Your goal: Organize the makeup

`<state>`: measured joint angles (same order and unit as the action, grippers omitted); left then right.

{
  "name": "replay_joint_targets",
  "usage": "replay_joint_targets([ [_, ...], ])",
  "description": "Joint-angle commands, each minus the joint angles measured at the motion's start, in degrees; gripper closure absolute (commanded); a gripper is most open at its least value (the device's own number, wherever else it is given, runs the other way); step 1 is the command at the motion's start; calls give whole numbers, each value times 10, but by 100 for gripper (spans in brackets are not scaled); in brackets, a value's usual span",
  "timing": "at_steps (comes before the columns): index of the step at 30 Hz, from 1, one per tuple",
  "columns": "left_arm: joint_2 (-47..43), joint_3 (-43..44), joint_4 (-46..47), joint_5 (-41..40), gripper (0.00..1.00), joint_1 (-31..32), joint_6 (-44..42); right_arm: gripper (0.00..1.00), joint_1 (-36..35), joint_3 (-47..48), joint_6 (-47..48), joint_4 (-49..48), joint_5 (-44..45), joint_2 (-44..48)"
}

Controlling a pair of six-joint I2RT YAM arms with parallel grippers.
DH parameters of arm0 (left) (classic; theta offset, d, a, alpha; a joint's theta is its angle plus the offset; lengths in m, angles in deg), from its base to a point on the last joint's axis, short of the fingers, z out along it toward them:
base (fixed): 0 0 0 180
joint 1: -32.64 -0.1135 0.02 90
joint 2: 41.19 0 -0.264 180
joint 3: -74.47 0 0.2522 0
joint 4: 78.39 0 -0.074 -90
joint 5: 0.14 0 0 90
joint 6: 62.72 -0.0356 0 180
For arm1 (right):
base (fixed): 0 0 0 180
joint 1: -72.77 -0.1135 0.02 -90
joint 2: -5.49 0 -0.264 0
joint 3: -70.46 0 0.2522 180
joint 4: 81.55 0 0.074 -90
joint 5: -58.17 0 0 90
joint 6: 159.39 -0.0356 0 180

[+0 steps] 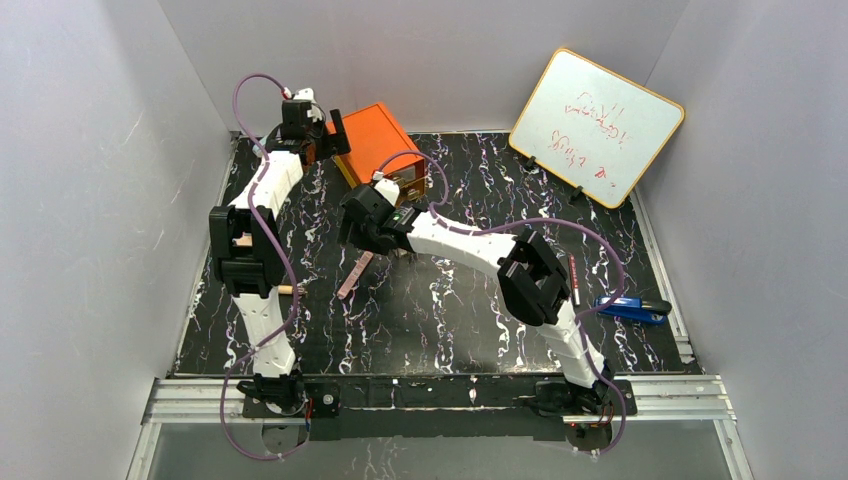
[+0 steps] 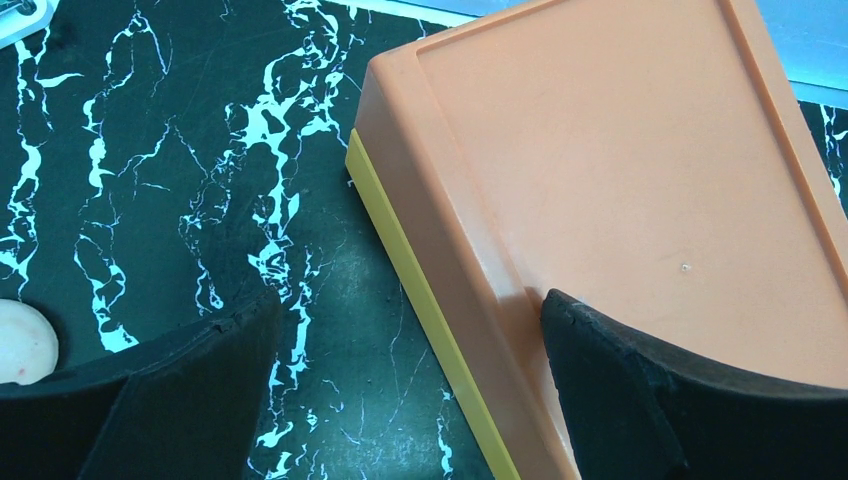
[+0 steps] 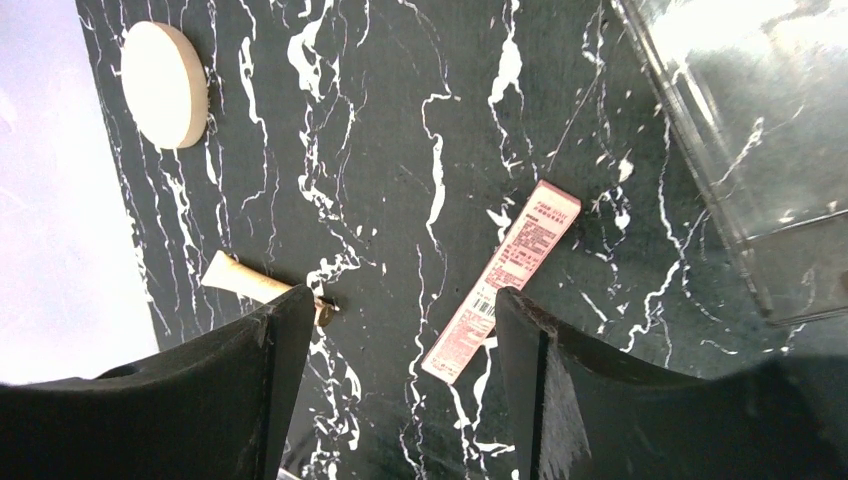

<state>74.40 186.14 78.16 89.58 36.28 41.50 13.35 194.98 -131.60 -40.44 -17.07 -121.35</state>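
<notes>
Right wrist: right gripper [image 3: 400,380] wide, empty, over stick [image 3: 505,280].
Left gripper [image 2: 410,370]: wide, empty, astride box [image 2: 600,180] edge.
Makeup: stick, tube [image 3: 250,283], disc [image 3: 165,85] loose on table [image 3: 400,120].
Progress: apparently nothing sorted yet; all left.

Nothing is coming through legibly: the whiteboard [image 1: 597,125] is carrying red handwritten scrawl too loose to make out, and the pale-pink stick [image 3: 503,280] is showing a printed label whose fine lines are too small to read.

Spread jaws over pink stick [image 3: 503,279]; tube [image 3: 255,286] beside one jaw; disc [image 3: 165,83] well apart.
</notes>
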Motion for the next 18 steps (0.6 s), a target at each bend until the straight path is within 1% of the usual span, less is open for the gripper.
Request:
replay_joint_targets([
  [1,-18,-17,-62,-14,2,-14,-25,27,-2,60,-27,23,-22,-40],
  [4,-21,-20,-61,-11,1,-17,-25,30,-3,89,-30,44,-25,-64],
  [9,-27,-28,-55,-4,1,-24,-23,37,-2,112,-40,68,-37,-91],
  [12,-28,-30,-55,-4,2,-27,-24,38,-3,134,-41,96,-38,-106],
  [18,-27,-29,-50,3,2,-35,-22,39,-2,117,-46,121,-48,-96],
])
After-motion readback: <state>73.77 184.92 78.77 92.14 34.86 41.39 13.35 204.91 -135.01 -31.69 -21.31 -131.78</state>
